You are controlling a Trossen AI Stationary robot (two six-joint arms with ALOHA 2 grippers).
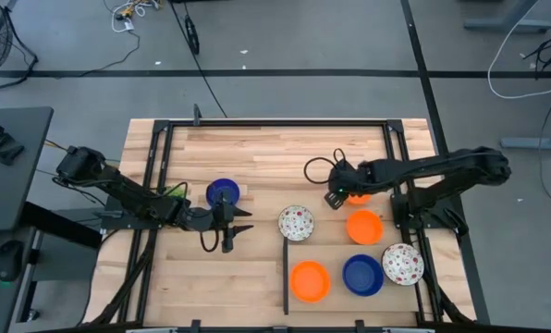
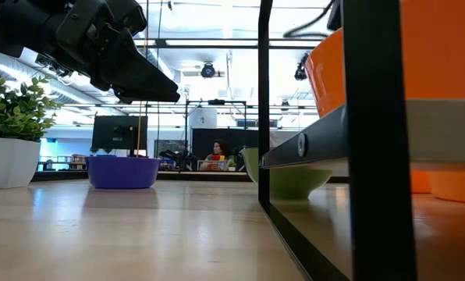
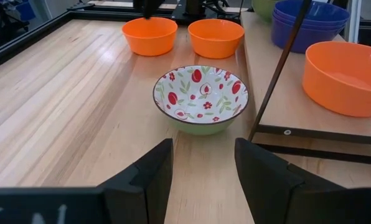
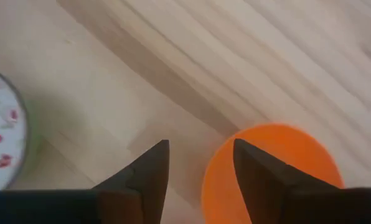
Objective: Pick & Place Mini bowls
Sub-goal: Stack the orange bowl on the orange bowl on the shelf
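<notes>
— Near the table's middle, what room had the left gripper [image 1: 231, 231]?
— Bare wood lay around it; its fingers stood apart, empty, a blue bowl [image 1: 223, 193] just behind.
— And ahead?
— A white bowl with red speckles [image 3: 201, 98] sat upright beside a thin dark divider bar [image 1: 286, 275].
— The right gripper [image 1: 334, 198]?
— Spread open over an orange bowl [image 4: 274, 167].

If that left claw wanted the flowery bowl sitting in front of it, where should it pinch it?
Probably on the rim. The floral bowl stands upright and open on the wooden table, its thin rim clear on the side facing the left tool, whose fingers are open. One finger inside, one outside the near rim, coming from above, looks best.
</notes>
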